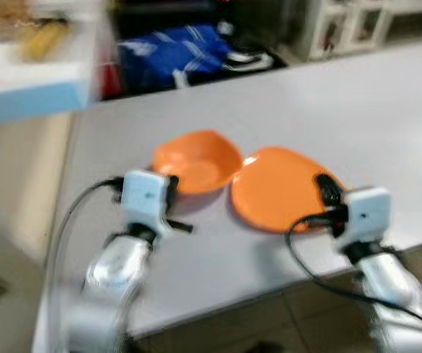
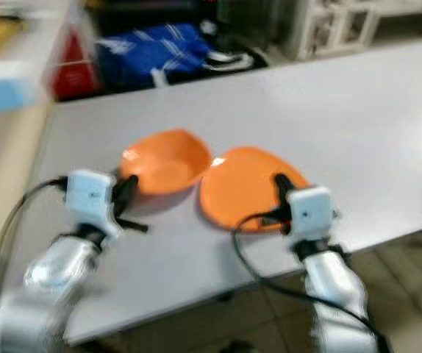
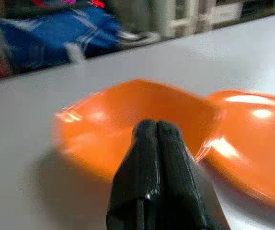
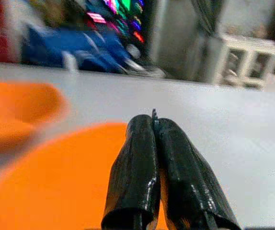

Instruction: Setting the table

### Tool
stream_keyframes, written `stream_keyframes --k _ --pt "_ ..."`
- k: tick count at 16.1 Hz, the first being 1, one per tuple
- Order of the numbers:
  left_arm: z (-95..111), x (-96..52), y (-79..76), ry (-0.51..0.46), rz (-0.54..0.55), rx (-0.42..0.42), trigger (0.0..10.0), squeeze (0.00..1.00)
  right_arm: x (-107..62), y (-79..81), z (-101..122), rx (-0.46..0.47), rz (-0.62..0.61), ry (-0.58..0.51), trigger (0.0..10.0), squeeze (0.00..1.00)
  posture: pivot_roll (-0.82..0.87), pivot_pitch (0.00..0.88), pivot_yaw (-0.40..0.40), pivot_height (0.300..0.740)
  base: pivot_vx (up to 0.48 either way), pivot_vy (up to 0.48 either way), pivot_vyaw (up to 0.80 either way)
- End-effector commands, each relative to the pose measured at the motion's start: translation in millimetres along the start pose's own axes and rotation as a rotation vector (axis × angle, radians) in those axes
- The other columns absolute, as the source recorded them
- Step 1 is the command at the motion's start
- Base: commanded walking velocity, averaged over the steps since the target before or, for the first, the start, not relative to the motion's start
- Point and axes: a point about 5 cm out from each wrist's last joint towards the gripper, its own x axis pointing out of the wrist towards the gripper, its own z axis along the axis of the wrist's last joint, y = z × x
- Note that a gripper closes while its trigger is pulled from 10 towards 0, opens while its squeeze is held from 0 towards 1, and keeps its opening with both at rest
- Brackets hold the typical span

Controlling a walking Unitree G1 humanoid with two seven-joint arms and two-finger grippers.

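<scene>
An orange bowl (image 1: 196,163) and an orange plate (image 1: 273,190) lie side by side, touching, on the white table (image 1: 358,103). My left gripper (image 1: 173,185) is at the bowl's near left rim. Its black fingers (image 3: 149,158) are pressed together, shut and holding nothing, and they point at the bowl (image 3: 128,120). My right gripper (image 1: 326,188) hovers over the plate's near right part. It is shut too, and the plate (image 4: 56,177) spreads under its fingers (image 4: 137,163). All the views are blurred.
The table's near edge runs just behind my right wrist, with tiled floor (image 1: 270,316) below it. A blue bag (image 1: 170,53) lies beyond the far edge. A pale blue counter (image 1: 31,88) stands at the far left and white furniture (image 1: 343,26) at the back right.
</scene>
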Motion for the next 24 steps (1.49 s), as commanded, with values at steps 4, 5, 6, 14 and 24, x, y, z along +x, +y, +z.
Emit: stream_keyframes --k 4,5,6,14,24 --pt "-1.2 -3.6 6.2 0.011 0.026 0.016 10.0 0.00 6.6 6.6 11.6 -0.033 0.029 -0.057 10.0 0.00 -0.21 0.029 0.070 0.740 0.000 0.000 0.00" --pt "-1.3 -3.5 6.2 0.012 0.025 0.016 10.0 0.00 9.6 6.0 15.2 -0.046 0.025 -0.067 10.0 0.00 -0.21 0.029 0.072 0.740 0.000 0.000 0.00" --pt "-1.1 -3.3 6.5 0.013 0.023 0.016 10.0 0.00 12.6 5.1 18.6 -0.063 0.017 -0.075 10.0 0.00 -0.21 0.031 0.074 0.740 0.000 0.000 0.00" --pt "0.2 -2.6 8.7 0.012 0.010 0.008 10.0 0.00 47.0 -15.2 22.6 -0.205 -0.108 -0.105 10.0 0.00 -0.21 0.049 0.112 0.740 0.000 0.000 0.00" --pt "5.9 -5.7 13.8 -0.005 0.039 0.012 10.0 0.00 111.0 32.5 23.4 -0.104 0.064 -0.169 10.0 0.00 -0.17 0.084 0.103 0.740 0.000 0.000 0.00"
